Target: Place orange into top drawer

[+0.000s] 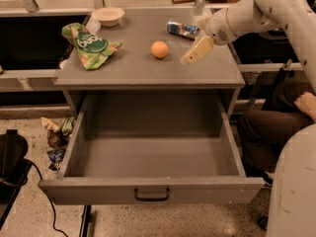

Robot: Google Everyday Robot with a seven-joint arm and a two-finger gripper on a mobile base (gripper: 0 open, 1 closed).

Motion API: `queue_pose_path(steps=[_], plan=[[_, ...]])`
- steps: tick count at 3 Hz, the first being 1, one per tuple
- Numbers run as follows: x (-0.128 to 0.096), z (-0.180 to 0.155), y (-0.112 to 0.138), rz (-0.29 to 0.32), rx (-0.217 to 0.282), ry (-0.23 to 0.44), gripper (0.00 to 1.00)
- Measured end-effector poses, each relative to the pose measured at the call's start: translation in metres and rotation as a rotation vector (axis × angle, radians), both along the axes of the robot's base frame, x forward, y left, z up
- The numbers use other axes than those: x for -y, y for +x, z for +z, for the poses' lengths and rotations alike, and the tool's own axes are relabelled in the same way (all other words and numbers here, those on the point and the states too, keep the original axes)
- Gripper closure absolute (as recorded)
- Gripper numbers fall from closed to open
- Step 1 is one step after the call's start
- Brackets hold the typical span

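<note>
The orange point(159, 49) sits on the grey cabinet top point(143, 70), near its middle. The top drawer point(153, 154) is pulled open below it and holds nothing; its dark bar handle point(152, 195) is centred on the front. My gripper point(190, 57) hangs over the cabinet top to the right of the orange, a short gap away from it, holding nothing. The white arm reaches in from the upper right.
A green chip bag point(89, 46) lies at the left of the top, a white bowl point(108, 16) at the back left, a crushed blue-silver can point(181, 29) at the back right. A seated person's legs point(269, 127) are to the right. Litter point(56, 135) lies on the floor at left.
</note>
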State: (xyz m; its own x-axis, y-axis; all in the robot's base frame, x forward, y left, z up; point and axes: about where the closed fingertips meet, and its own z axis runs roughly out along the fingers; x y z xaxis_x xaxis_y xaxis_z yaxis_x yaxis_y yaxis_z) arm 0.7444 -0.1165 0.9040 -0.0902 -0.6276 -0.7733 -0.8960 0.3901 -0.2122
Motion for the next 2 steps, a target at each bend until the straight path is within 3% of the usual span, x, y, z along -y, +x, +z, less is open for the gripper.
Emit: queue_pose_path(steps=[2], plan=[[-0.038,-0.018,0.064,-0.087,0.006,0.134,0.0]])
